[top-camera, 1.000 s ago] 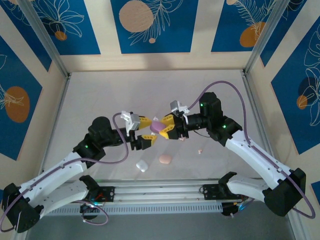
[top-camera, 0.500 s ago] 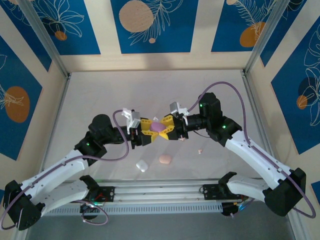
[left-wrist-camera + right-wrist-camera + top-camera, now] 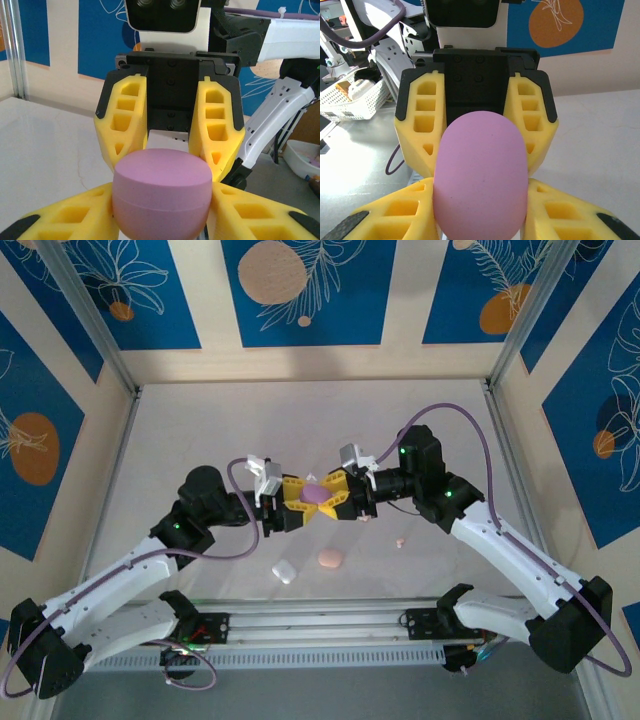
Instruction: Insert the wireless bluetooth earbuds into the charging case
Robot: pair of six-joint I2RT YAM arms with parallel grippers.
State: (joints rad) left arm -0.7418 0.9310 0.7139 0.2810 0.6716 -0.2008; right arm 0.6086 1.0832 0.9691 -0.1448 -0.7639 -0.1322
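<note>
A closed lilac-purple charging case (image 3: 316,494) hangs above the table's middle, held between both grippers. My left gripper (image 3: 299,500) comes in from the left and my right gripper (image 3: 334,497) from the right, their yellow fingers crossing around it. In the left wrist view the case (image 3: 160,192) sits between my own fingers (image 3: 65,215), which press on its sides. In the right wrist view its rounded body (image 3: 480,175) is wedged between my right fingers (image 3: 570,215). Two tiny pale pink earbuds lie on the table under the right arm.
A pale pink case (image 3: 330,558) and a white case (image 3: 284,572) lie on the table near the front edge, below the held case. Metal frame posts and patterned walls enclose the table (image 3: 200,430) on three sides.
The left gripper has partly closed beside the purple case, and its fingers have come in around it. The right gripper and the case have stayed put.
</note>
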